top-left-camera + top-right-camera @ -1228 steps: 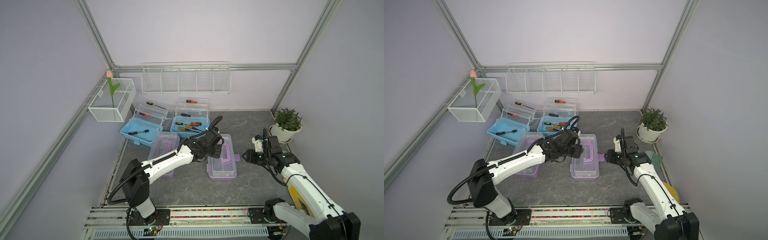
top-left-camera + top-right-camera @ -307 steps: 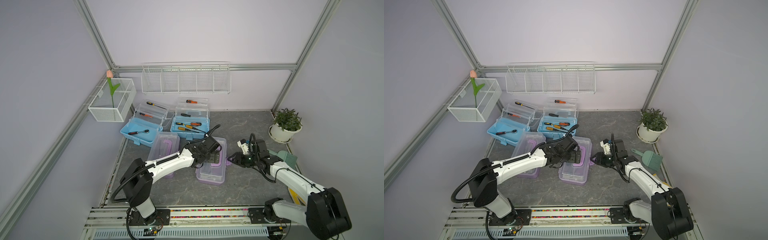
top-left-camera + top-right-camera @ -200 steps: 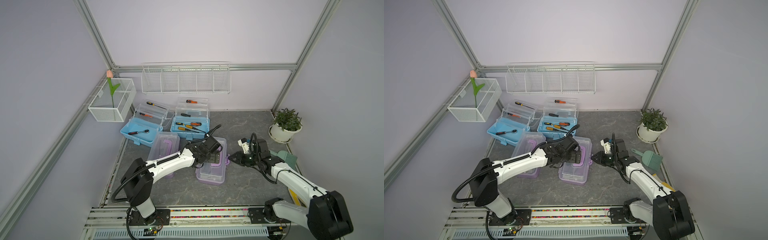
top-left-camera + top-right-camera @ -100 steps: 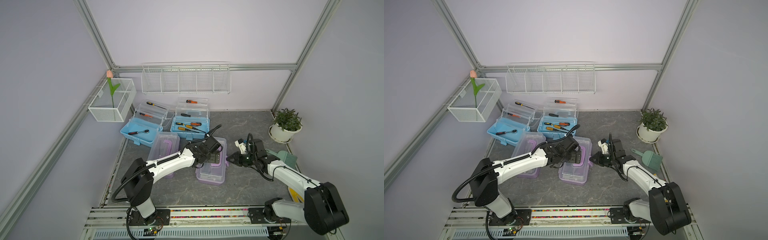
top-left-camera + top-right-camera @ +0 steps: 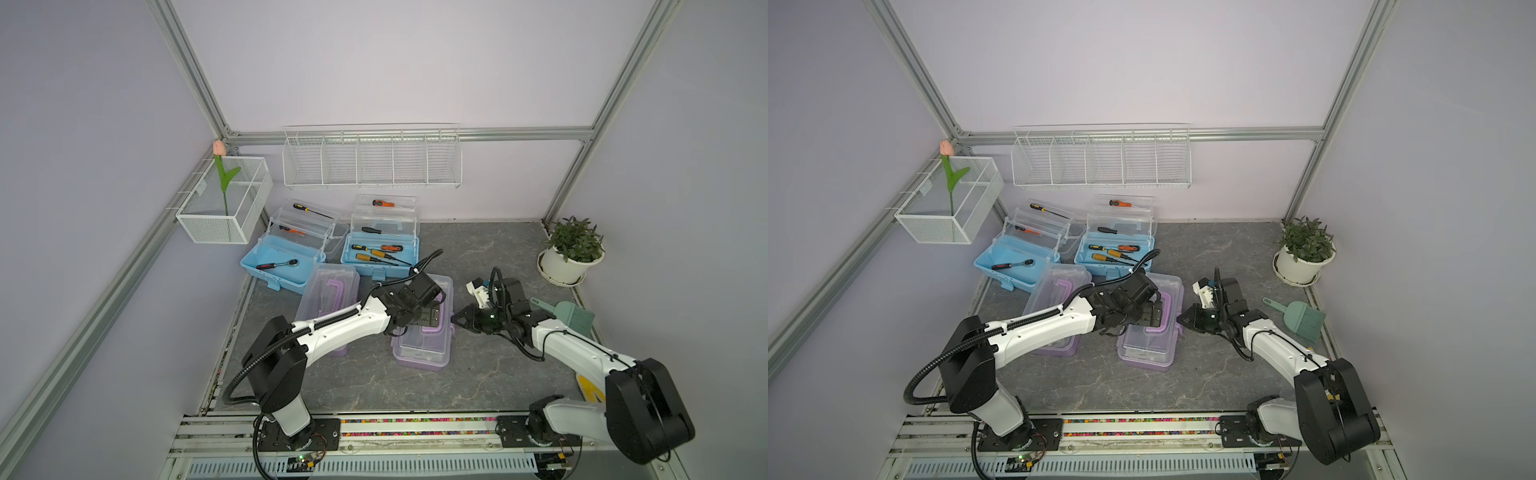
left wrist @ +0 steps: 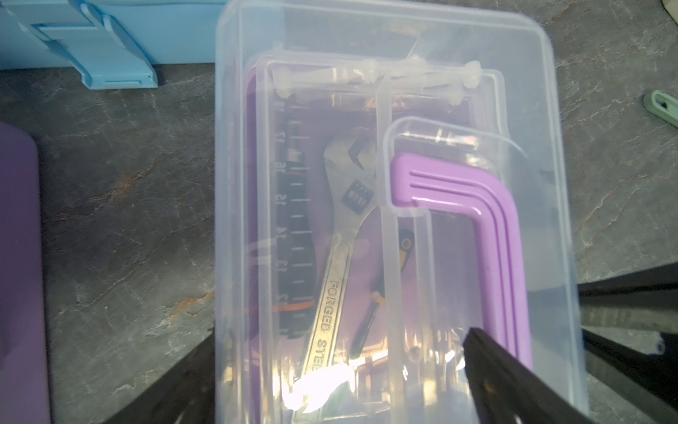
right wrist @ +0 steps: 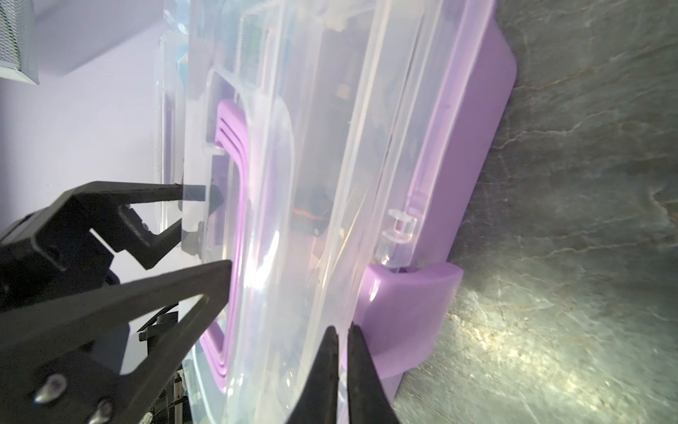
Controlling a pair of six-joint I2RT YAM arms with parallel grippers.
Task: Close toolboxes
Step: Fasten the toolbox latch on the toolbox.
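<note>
As it lies midway on the grey worktop (image 5: 490, 249), the clear-lidded purple plastic toolbox (image 5: 422, 353) has its lid shut.
Left gripper (image 5: 426, 322) gapes above it; right gripper (image 7: 343, 328), pinched shut, is at its latch side.

A purple toolbox (image 7: 477, 147) is seen on the grey table (image 7: 587, 183), and its clear lid (image 7: 323, 147) is laid down over the base. A purple handle (image 7: 242, 205) is seen on the lid. The right gripper (image 7: 341, 332) is kept with its fingertips pressed together at the lid's edge, just beside the purple latch (image 7: 411, 304). The left gripper (image 7: 220, 233) is spread wide, and its tips are placed against the lid, beside the handle.
</note>
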